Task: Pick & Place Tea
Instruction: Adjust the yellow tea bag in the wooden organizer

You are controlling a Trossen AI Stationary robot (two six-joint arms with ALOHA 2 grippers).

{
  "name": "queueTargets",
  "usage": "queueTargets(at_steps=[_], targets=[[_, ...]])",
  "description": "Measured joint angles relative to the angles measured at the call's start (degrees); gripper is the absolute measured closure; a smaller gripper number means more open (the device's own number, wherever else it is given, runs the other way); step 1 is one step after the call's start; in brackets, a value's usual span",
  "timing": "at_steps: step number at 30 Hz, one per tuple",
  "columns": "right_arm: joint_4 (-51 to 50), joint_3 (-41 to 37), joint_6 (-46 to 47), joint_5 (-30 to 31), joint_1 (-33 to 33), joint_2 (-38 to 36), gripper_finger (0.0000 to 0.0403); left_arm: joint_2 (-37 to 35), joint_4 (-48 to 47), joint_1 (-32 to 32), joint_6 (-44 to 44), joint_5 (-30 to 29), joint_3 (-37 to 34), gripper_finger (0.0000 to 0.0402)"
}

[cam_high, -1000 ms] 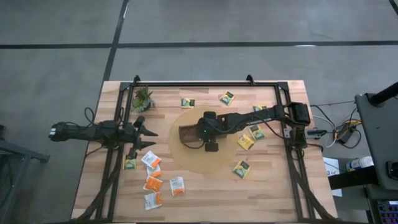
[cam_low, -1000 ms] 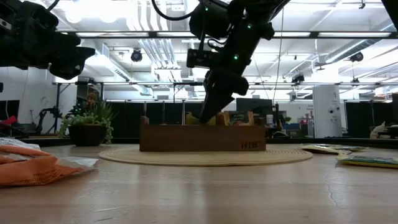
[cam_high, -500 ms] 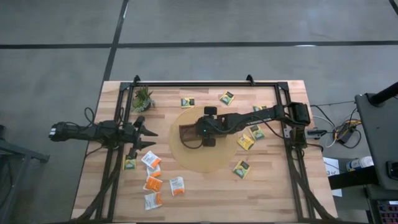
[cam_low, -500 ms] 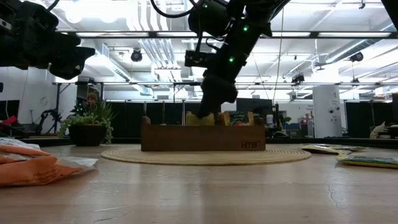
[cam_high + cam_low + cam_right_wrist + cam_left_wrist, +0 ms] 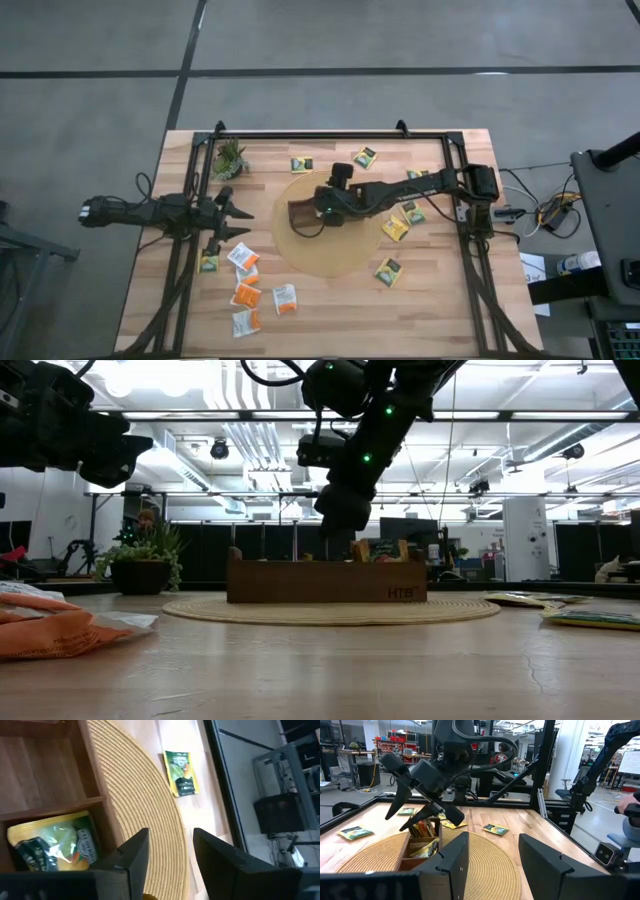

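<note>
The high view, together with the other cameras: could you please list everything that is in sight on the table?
table: one, light wood, under everything
woven mat: one, tan, round, middle of the table
tray: one, brown wood, divided, on the mat
sachets in the tray: at least one, yellow-green; total unclear
yellow-green sachets: about seven, loose on the table around the mat
orange and white sachets: about five, clustered near the left gripper
potted plant: one, green, corner on the left arm's side
left gripper: one, dark, open and empty, beside the mat
right gripper: one, dark, open and empty, over the tray
</note>
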Motion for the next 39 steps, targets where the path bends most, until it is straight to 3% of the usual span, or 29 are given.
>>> queueTargets(at_steps=[4, 6, 10, 12, 21, 39], targets=[[-0.17, -0.21, 0.03, -0.64, -0.17, 0.00, 0.0258, -0.02, 0.00, 0.02, 0.02, 0.02, 0.00, 0.0235], [-0.66, -0.24, -0.19, -4.68, -0.16, -0.01, 0.0261, -0.02, 0.00, 0.00, 0.02, 0.02, 0.00, 0.0235], [-0.63, -0.26, -2.50, -26.00, -0.14, -0.09, 0.0264, -0.02, 0.00, 0.01, 0.01, 0.02, 0.00, 0.0235], [0.26, -0.29, -2.89, -31.30, -0.07, -0.09, 0.0264, -0.02, 0.00, 0.00, 0.00, 0.02, 0.00, 0.0235], [1.08, -0.81, -2.37, -27.22, -0.30, 0.00, 0.0264, -0.02, 0.00, 0.02, 0.01, 0.00, 0.00, 0.0235], [3.85, -1.71, -0.82, -31.59, -0.66, 0.11, 0.0299, -0.02, 0.00, 0.01, 0.00, 0.01, 0.00, 0.0235]])
